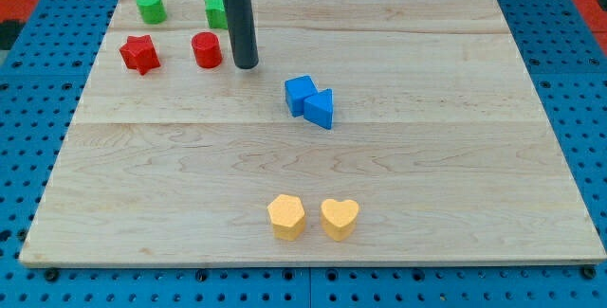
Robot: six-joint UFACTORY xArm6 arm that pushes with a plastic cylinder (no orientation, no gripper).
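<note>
My dark rod comes down from the view's top, and my tip (246,63) rests on the wooden board at upper left. Nearest to it is a red cylinder-like block (206,49), just to its left, with a small gap. A red star-shaped block (139,54) lies further left. Behind the rod a green block (215,10) is partly hidden, and a green cylinder-like block (150,7) stands at the top left. Right of and below my tip, a blue cube (300,93) touches a blue triangular block (321,109).
A yellow hexagonal block (285,216) and a yellow heart-shaped block (339,218) sit side by side near the board's bottom edge. The wooden board (455,156) lies on a blue perforated table (579,81).
</note>
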